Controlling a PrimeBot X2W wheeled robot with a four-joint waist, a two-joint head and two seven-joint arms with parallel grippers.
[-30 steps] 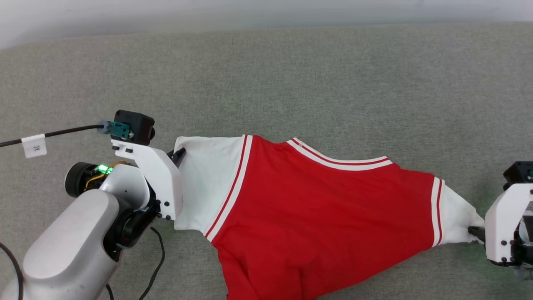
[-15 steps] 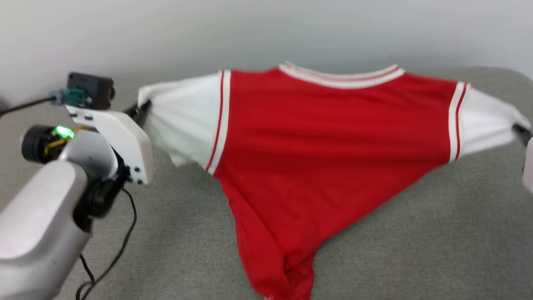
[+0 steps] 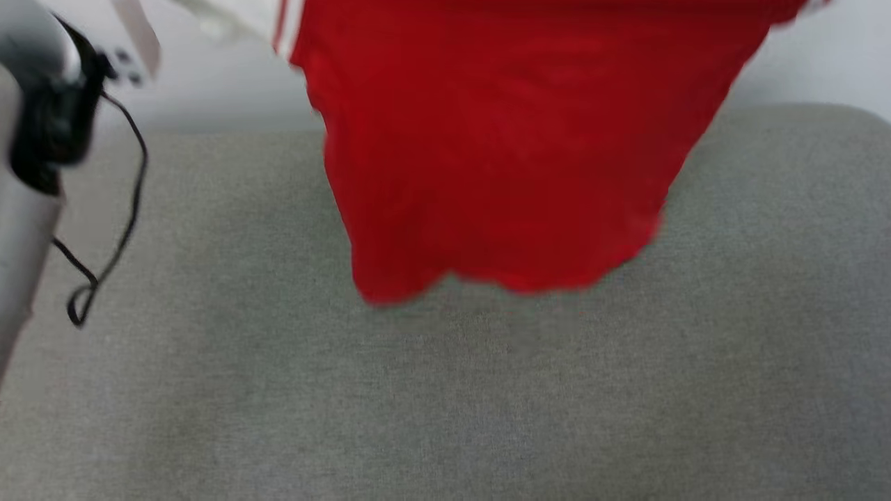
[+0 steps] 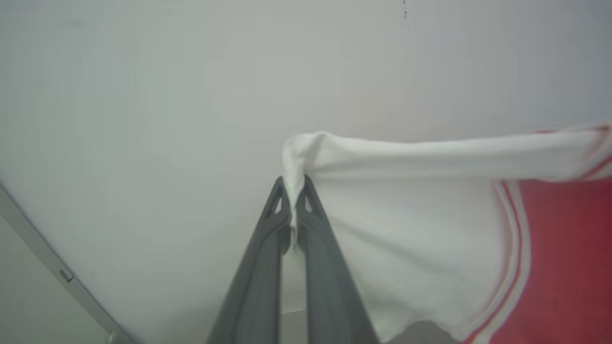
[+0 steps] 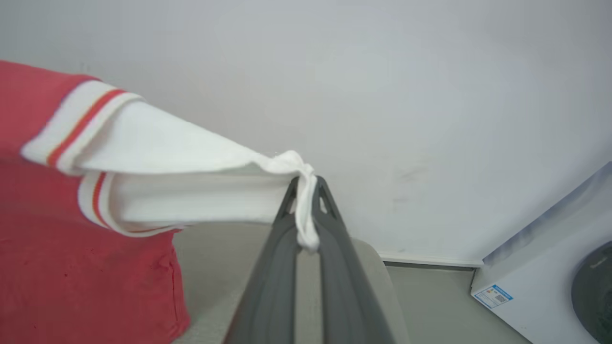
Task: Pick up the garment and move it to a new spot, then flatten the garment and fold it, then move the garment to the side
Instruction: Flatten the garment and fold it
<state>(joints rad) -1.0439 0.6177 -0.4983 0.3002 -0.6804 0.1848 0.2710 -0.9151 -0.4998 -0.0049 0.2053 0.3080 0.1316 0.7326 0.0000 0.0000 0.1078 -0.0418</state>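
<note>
Red garment [image 3: 501,153]: suspended, spread, hanging over grey worktop [image 3: 445,403] near its far edge | left gripper [image 4: 292,191]: clenched on one white sleeve tip | right gripper [image 5: 306,191]: clenched on other sleeve tip

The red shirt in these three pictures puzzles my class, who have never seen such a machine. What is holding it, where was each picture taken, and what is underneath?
A two-armed robot holds it. The head camera looks down on the red shirt hanging over a grey fabric surface. The other two cameras sit on the wrists, looking along each arm's dark fingers. The left end effector is shut on one white sleeve tip; the right end effector is shut on the other, so the shirt hangs spread between them.
</note>
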